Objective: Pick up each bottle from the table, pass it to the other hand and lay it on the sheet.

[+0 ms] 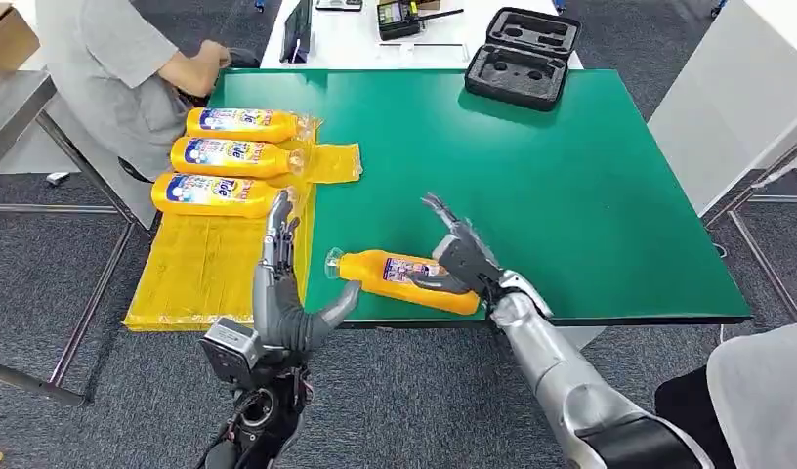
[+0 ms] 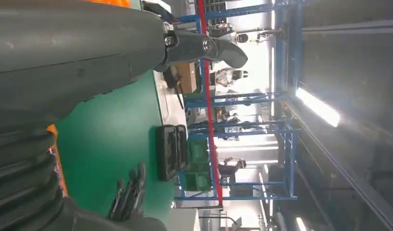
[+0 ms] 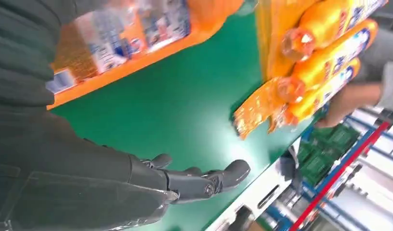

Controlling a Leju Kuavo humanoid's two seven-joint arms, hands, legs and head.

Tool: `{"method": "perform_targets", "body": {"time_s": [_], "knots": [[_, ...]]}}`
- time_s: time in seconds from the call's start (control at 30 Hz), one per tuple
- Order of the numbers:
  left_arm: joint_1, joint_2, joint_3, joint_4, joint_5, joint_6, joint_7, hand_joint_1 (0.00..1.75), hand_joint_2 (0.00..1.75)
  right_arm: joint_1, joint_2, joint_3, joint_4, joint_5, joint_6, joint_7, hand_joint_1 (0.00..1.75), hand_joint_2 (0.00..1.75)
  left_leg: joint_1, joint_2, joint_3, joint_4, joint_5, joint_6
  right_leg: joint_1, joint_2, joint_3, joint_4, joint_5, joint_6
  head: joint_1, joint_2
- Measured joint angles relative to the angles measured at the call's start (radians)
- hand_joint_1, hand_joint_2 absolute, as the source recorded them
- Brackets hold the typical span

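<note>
Under the right hand (image 1: 460, 256) lies an orange bottle (image 1: 404, 279), beside the open, empty left hand (image 1: 287, 283).

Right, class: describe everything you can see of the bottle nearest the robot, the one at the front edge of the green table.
The bottle is orange plastic with a blue, white and red label and a clear cap at its left end. It lies on its side, slightly slanted, near the front edge of the green table, cap pointing towards the yellow sheet. The right hand hovers open above its body near the base end. The left hand stands just left of the cap, fingers spread; whether it touches the cap is unclear.
</note>
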Motion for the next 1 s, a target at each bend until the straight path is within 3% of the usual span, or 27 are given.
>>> {"method": "perform_targets", "body": {"time_s": [0.6,1.0], "knots": [[-0.012,0.000,-0.001,0.000,0.014,0.014,0.000,0.00,1.75,-0.075,0.023,0.115,0.081,0.100,0.027,0.164,0.00,1.75,0.000,0.000,0.000,0.000,0.000,0.000,0.000,0.000,0.000,0.000,0.000,0.000,0.000,0.000],[-0.012,0.004,-0.002,0.000,0.013,0.014,0.000,0.00,1.75,-0.070,0.032,0.138,0.110,0.110,0.030,0.183,0.00,1.75,0.000,0.000,0.000,0.000,0.000,0.000,0.000,0.000,0.000,0.000,0.000,0.000,0.000,0.000]]}}
